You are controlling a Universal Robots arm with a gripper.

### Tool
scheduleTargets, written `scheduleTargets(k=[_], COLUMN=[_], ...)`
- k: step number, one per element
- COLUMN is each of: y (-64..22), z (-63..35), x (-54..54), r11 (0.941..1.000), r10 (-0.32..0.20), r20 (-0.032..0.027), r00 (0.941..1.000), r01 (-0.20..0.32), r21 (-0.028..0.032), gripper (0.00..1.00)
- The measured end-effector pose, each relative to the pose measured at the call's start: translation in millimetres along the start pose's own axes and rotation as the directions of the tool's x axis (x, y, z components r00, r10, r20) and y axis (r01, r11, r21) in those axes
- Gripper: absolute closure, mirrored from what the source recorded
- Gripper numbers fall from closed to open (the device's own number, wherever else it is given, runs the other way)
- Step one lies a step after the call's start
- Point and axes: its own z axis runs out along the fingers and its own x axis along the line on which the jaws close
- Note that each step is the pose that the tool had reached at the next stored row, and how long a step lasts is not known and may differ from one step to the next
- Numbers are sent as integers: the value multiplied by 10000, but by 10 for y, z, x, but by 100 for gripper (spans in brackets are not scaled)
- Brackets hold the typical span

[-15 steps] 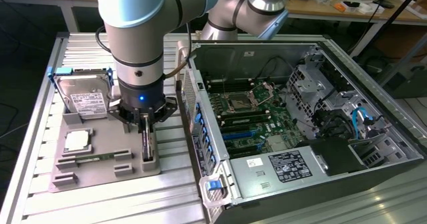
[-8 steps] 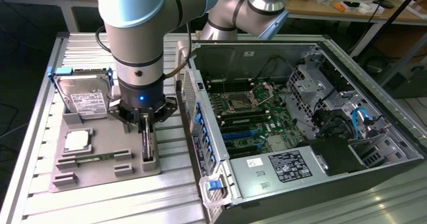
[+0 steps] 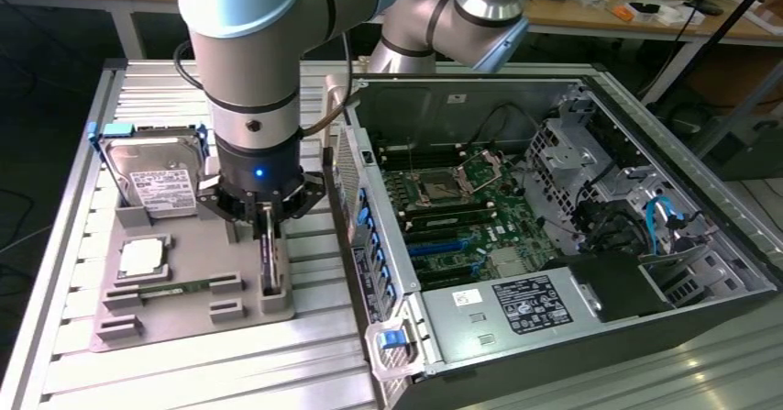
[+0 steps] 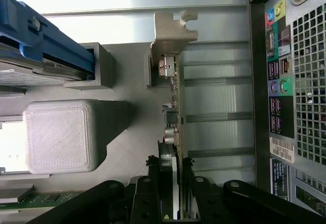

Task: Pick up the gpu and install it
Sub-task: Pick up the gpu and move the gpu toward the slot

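gripper (image 3: pixel 270 222) is down over the grey tray (image 3: pixel 183 323), jaws drawn in onto the gpu (image 3: pixel 271 261). in the wrist view the fingers (image 4: pixel 153 173) sit one on each face of the card, gripping it well back from the silver bracket (image 4: pixel 170 30). the hand is neither wide open nor fully closed; the card's thickness sets the gap.

gpu location: standing on its long edge in the tray's slotted holder, at 6 o'clock from the wrist in the exterior view. cannot tell whether its lower edge is seated in the slots or just clear of them.

handling (judgement): light, stiff, thin board. fragile at the components and the edge connector, and the faces are probably a bit slick. best held across the flat faces on bare board with a modest squeeze, kept vertical so it cannot pivot between the pads.

room, in the exterior view, taken from the gripper:
- hard drive (image 3: pixel 153 179) at 10 o'clock, well apart.
- memory stick (image 3: pixel 171 288) at 8 o'clock, near.
- pc case (image 3: pixel 685 272) wall at 3 o'clock, near; this is the tightest edge.
- motherboard (image 3: pixel 459 217) lies beyond that wall.
- open space straight above.
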Motion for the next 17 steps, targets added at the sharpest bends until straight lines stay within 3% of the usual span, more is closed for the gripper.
scheduleTargets(k=[17], y=[17], z=[-316], x=[-6], r11=[10000], r10=[1], r20=[-13], r00=[10000], r01=[-1], r21=[0], gripper=[73])
